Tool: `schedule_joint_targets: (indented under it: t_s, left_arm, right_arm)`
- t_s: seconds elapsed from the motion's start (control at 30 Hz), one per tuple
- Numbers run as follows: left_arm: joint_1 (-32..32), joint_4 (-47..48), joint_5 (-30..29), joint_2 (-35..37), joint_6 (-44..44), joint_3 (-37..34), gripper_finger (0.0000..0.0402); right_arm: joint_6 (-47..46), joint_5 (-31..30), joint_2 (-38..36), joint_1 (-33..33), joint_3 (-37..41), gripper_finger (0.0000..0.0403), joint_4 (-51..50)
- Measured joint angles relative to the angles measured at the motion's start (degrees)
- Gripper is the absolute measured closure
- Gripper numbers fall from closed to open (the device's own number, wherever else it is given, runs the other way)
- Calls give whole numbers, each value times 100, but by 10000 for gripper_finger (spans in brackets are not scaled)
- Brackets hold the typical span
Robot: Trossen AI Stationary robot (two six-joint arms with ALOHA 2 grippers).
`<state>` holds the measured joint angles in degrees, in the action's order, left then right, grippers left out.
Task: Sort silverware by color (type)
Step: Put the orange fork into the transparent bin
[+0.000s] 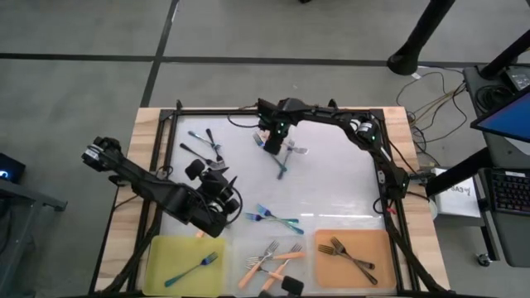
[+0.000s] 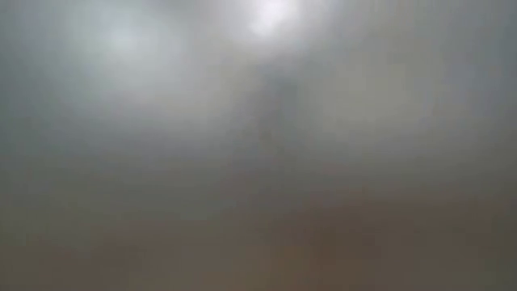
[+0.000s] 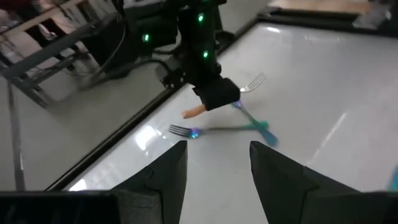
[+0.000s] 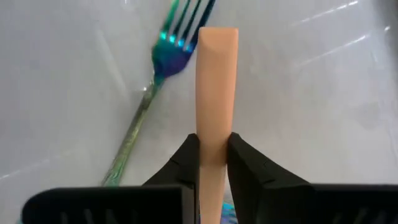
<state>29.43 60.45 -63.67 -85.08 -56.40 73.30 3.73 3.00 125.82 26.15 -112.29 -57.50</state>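
Fingers of the right gripper point(image 4: 212, 163) pinch the orange-handled fork point(image 4: 216, 87) mid-handle at the far middle of the white table point(image 1: 331, 190), a light, stiff, likely slick piece best held there, while the left gripper point(image 3: 217, 180) waits spread nearby.

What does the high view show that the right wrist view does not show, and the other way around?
Only the high view shows the left tool with open fingers over the table's near left, and the three bins: the yellow bin with one blue-teal fork, the clear bin with orange-handled forks, the orange bin with dark forks. Only the right wrist view shows the right tool pinching an orange handle between its fingers. Both show the right tool and a blue-teal fork lying beside it on the white table.
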Motion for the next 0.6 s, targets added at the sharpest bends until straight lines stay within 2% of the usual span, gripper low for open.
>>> schedule_joint_targets:
  t_s: [0.17,0.33,0.47,0.6]
  left_arm:
    - [0,-25,-419,2,-799,-443,247]
    - [0,-218,-1018,2,-2115,-1182,247]
    - [0,-393,-1877,2,-3240,-1765,247]
    - [-27,-411,-2190,2,-3855,-2192,247]
  right_arm:
    - [97,-4,-83,-32,-796,364,-471]
    - [180,-4,-374,-168,-1441,364,-563]
    - [384,-19,-676,-411,-1600,364,-554]
    - [524,-408,-1005,-730,-1520,364,-383]
